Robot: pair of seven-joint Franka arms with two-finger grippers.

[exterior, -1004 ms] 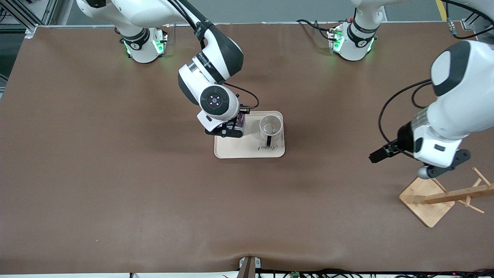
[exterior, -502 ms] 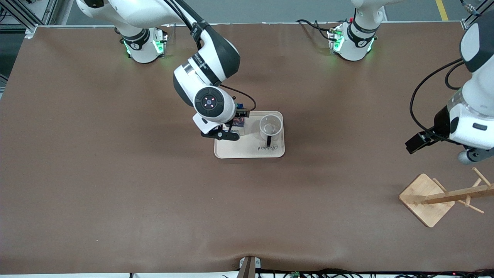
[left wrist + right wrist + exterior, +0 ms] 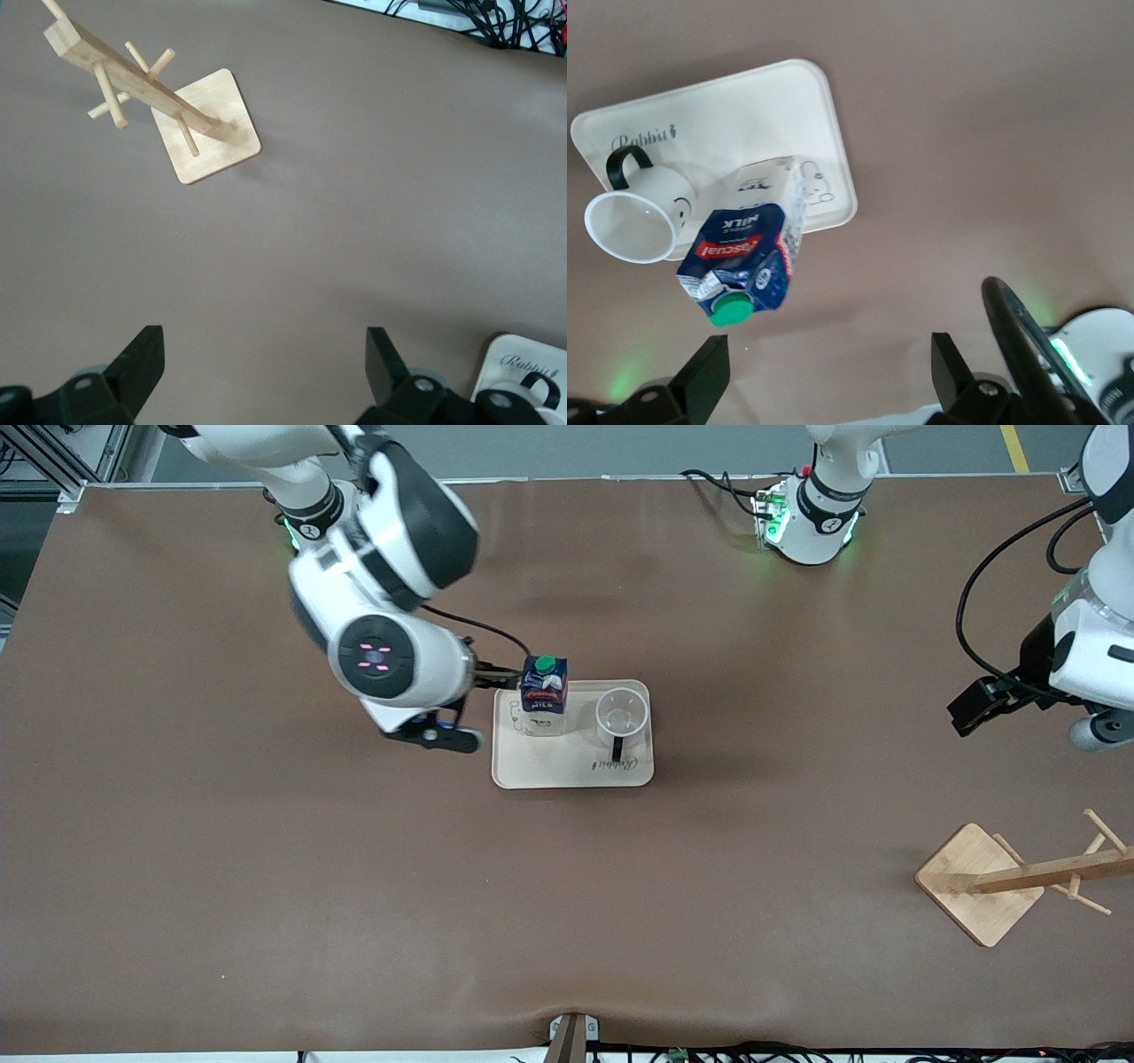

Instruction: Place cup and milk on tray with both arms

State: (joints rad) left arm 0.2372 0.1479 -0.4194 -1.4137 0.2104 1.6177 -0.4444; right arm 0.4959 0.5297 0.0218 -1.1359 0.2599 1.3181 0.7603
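Milk carton (image 3: 543, 701) and smiley mug (image 3: 619, 719) both stand upright on our cream tray (image 3: 572, 771), the carton toward the right arm's end, the two close but apart. We see our right gripper (image 3: 824, 372) spread wide, empty, beside the tray; our left gripper (image 3: 264, 365), also spread empty, hangs near the wooden rack (image 3: 1008, 880).

Front view: high, facing the arm bases, covering the whole table (image 3: 266, 868). Wrist views: looking down at the tabletop from above. Shared by all three: tray (image 3: 549, 771) (image 3: 523, 363) (image 3: 744, 106).
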